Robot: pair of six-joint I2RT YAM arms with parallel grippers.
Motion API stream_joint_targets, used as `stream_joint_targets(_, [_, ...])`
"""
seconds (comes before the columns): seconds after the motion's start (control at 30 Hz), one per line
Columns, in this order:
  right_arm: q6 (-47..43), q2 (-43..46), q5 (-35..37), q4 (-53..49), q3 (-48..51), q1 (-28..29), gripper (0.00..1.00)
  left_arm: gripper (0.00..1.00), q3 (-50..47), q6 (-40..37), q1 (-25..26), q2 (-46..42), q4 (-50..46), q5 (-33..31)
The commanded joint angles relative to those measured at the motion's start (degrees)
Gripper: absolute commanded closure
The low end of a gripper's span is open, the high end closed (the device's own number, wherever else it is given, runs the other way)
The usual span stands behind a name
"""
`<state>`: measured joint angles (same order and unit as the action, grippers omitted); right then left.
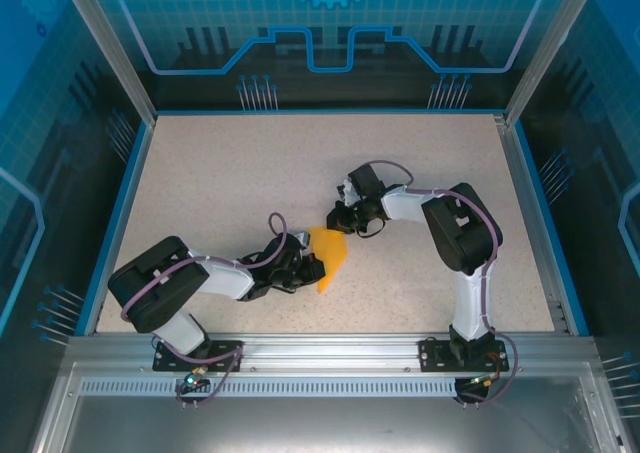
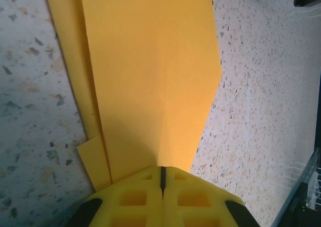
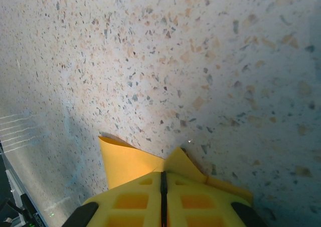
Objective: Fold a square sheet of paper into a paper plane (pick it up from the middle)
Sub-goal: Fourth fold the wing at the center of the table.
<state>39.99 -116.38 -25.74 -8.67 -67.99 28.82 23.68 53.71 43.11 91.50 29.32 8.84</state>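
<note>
1. The folded paper (image 1: 330, 256) sits at mid-worktop (image 1: 220, 183), between the two arms.
2. The left fingers (image 2: 133, 199) are closed tight on its nearer end.
3. The right fingers (image 3: 193, 202) are closed too, pinching its farther end.

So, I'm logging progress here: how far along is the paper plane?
Done: the orange paper is folded into layers with a centre crease. In hand: left gripper and right gripper are both shut on it. Left: probably final folds and setting it down.
</note>
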Motion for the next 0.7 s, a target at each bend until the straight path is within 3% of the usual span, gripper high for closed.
stream_joint_targets(0.0, [-1.0, -1.6, 7.1, -1.2, -1.2, -1.9, 0.91, 1.0, -5.0, -3.0, -0.1, 3.4, -17.1, -0.2])
stream_joint_targets(0.67, [-2.9, 6.6, 6.9, -2.4, 2.9, -2.7, 0.9, 1.0, -5.1, -7.7, -0.1, 3.1, -20.2, 3.5])
